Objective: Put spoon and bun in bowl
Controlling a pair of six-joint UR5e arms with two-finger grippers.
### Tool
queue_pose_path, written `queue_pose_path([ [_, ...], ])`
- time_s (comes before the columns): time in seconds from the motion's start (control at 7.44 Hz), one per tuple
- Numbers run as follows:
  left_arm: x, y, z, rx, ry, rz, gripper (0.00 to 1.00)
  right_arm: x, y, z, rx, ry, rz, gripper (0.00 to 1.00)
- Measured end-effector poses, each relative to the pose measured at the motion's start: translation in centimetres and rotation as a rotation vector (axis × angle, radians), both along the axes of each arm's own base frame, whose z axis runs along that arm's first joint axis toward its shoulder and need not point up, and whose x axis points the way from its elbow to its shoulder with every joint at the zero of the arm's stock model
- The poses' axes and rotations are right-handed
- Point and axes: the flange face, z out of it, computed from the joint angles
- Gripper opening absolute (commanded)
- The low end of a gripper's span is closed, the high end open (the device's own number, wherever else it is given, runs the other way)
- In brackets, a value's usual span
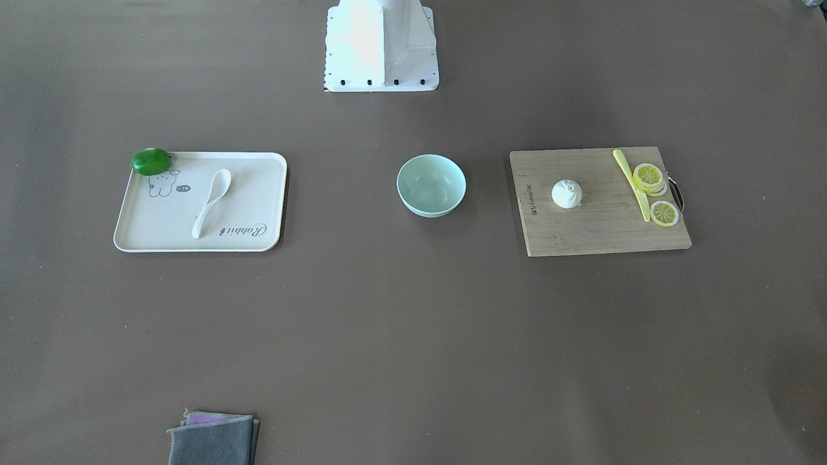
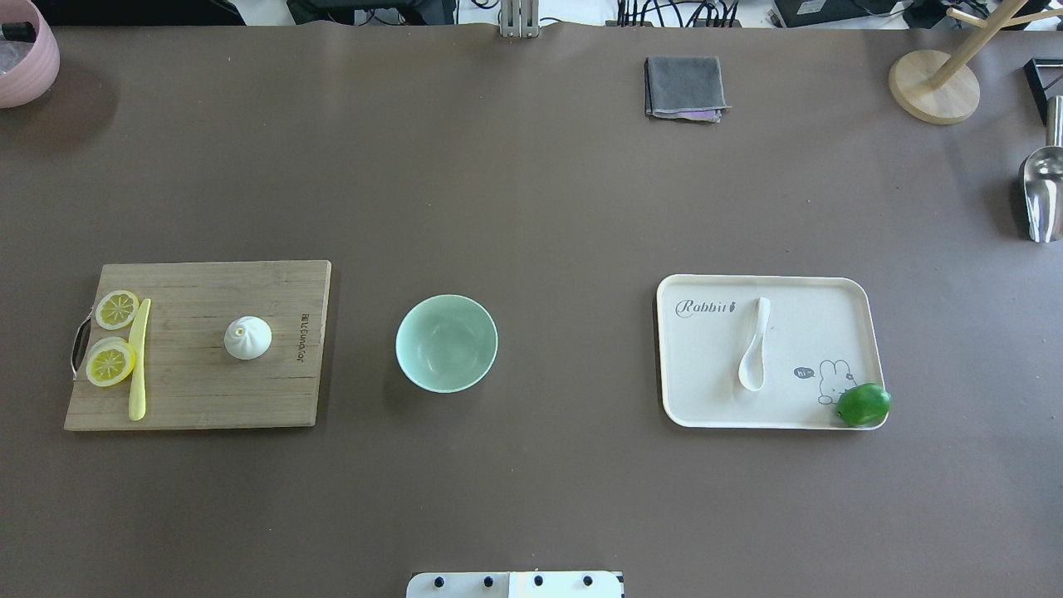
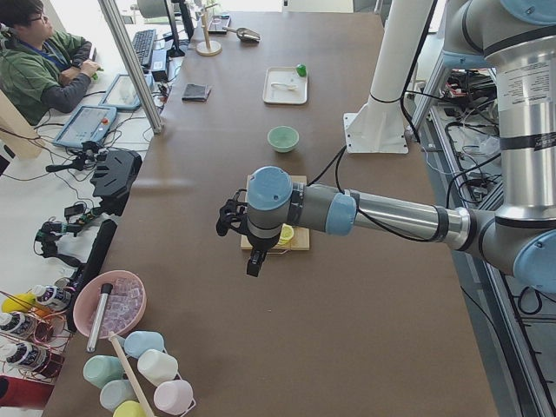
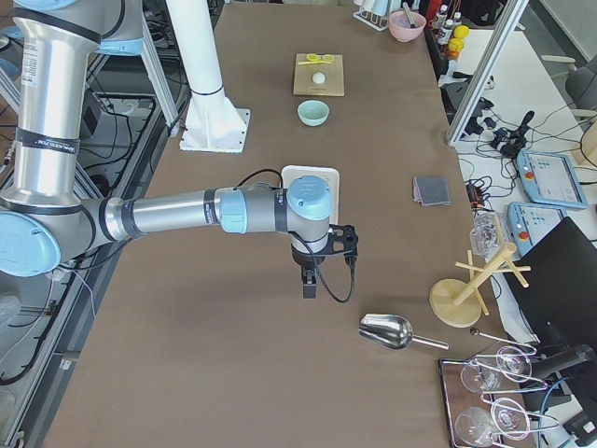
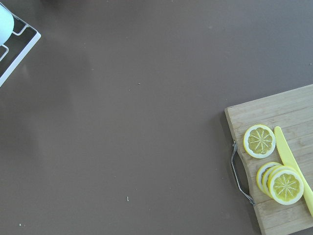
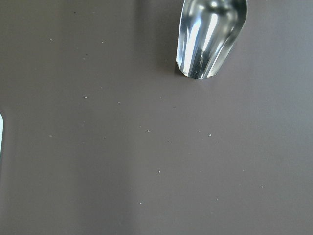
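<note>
The mint-green bowl [image 2: 447,342] stands empty at the table's middle, also in the front view [image 1: 431,185]. The white bun [image 2: 247,338] sits on a wooden cutting board [image 2: 208,390] to its left. The white spoon [image 2: 754,355] lies on a cream tray [image 2: 689,407] to its right. Neither gripper shows in the overhead or front views. My left gripper [image 3: 252,263] hangs above the table beyond the board's outer end. My right gripper [image 4: 309,285] hangs above the table beyond the tray's outer end. I cannot tell whether either is open or shut.
Lemon slices [image 2: 110,363] and a yellow knife [image 2: 138,359] lie on the board's left end. A green fruit [image 2: 863,404] sits on the tray's corner. A grey cloth [image 2: 683,87], a metal scoop [image 2: 1041,191], a wooden stand [image 2: 933,86] and a pink bowl [image 2: 25,58] stand along the far edges.
</note>
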Motion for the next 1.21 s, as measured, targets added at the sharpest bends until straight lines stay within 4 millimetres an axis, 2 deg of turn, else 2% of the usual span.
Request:
queue_pose_path([
  [0.4,-0.2,0.1,-0.5,0.01,0.0,-0.004,0.98,-0.2,0.1,-2.1,0.03,-0.04,0.003,1.0],
  [0.54,-0.3,0.0,-0.9,0.019,-0.001,-0.007,0.98,-0.4,0.1,-3.9,0.04,-0.083,0.021,1.0],
  [0.81,-0.4,-0.8,-2.0,0.086,-0.002,-0.01,0.98,0.0,0.2,-8.8,0.083,-0.131,0.082,1.0],
  [0.94,-0.4,-1.5,-2.2,0.165,-0.008,-0.016,0.98,0.3,0.1,-10.5,0.107,-0.141,0.12,1.0],
  [1.21,-0.4,-3.5,-0.8,0.25,-0.003,-0.047,0.98,0.6,0.0,-12.6,0.221,-0.14,0.177,1.0],
])
